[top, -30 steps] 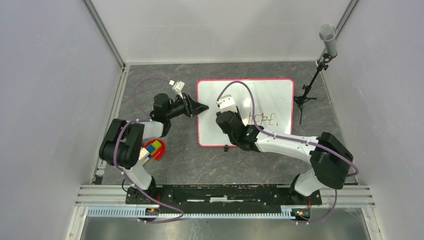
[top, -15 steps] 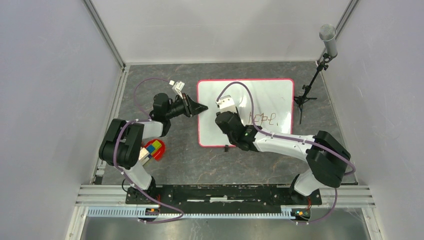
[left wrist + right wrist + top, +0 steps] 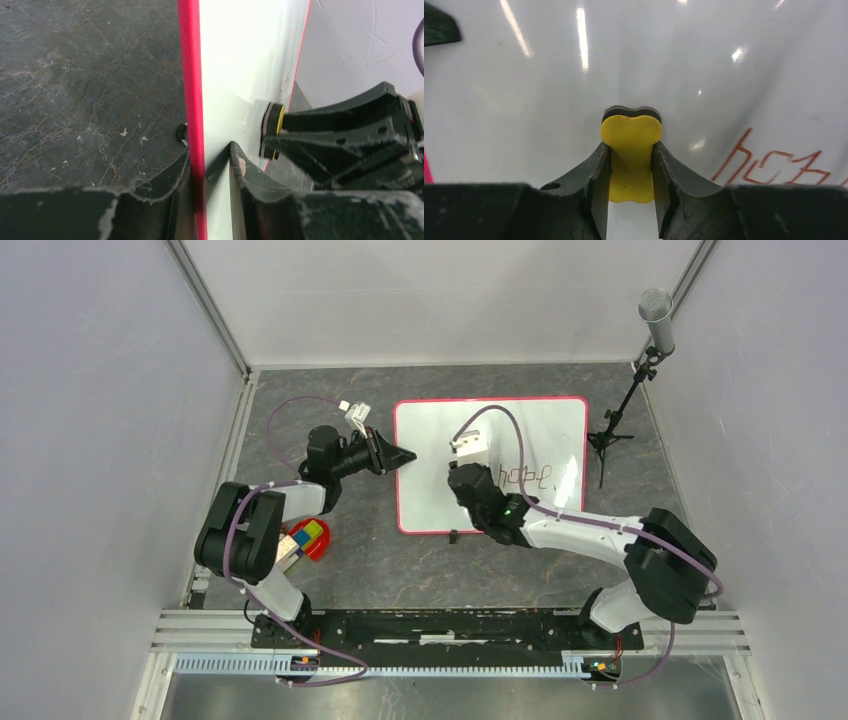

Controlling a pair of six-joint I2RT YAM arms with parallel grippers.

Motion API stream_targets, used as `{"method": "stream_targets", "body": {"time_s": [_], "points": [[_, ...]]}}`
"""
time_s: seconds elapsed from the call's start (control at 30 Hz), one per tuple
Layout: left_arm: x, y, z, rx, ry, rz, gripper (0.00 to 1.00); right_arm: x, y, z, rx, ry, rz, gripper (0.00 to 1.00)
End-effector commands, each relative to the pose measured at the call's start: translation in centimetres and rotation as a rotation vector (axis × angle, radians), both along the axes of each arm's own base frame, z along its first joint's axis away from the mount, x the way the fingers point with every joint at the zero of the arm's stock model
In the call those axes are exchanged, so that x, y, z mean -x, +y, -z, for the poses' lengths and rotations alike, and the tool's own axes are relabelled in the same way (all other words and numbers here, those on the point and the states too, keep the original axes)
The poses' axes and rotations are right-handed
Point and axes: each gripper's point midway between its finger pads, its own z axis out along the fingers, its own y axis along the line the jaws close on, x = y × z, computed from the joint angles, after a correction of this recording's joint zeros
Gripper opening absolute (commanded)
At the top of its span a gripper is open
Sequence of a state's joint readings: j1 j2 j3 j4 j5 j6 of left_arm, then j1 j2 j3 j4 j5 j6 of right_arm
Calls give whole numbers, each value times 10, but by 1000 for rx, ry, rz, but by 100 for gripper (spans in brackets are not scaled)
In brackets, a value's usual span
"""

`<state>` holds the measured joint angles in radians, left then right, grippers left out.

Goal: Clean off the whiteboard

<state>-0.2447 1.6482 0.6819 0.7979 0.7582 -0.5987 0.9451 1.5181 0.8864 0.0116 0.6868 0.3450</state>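
The whiteboard (image 3: 540, 430), white with a red-pink frame, stands tilted on the dark table. Red writing (image 3: 528, 477) sits at its right middle. My left gripper (image 3: 408, 454) is shut on the board's left edge; in the left wrist view its jaws (image 3: 210, 155) stand either side of the red frame (image 3: 191, 75). My right gripper (image 3: 469, 456) is shut on a yellow eraser (image 3: 631, 132) with a black felt face, pressed to the board just left of the writing (image 3: 774, 162). The eraser also shows in the left wrist view (image 3: 274, 120).
A microphone on a black stand (image 3: 640, 380) is just off the board's right edge. A red bowl with coloured blocks (image 3: 308, 538) sits by the left arm. Grey enclosure walls close in on three sides. A small black foot (image 3: 452, 535) sticks out of the board's near edge.
My right gripper has slid a little to the right on the board with the eraser, closer to the red writing. The left gripper and the board have stayed put.
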Motion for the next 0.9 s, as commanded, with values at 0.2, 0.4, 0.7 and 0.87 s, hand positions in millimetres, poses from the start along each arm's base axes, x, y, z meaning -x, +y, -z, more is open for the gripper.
{"method": "stream_targets", "body": {"time_s": [0.2,0.4,0.7,0.87], "points": [[-21,14,-9,-105,-135,-97,3,-9,-171,29,19,-30,384,30],[-22,18,-6,-128,-137,-116,2,-4,-216,40,6,-16,464,30],[-23,16,-6,-133,-136,-100,2,-23,-132,6,-49,-61,190,29],[-23,14,-4,-133,-124,-89,2,-39,-55,-27,-92,-100,20,30]]}}
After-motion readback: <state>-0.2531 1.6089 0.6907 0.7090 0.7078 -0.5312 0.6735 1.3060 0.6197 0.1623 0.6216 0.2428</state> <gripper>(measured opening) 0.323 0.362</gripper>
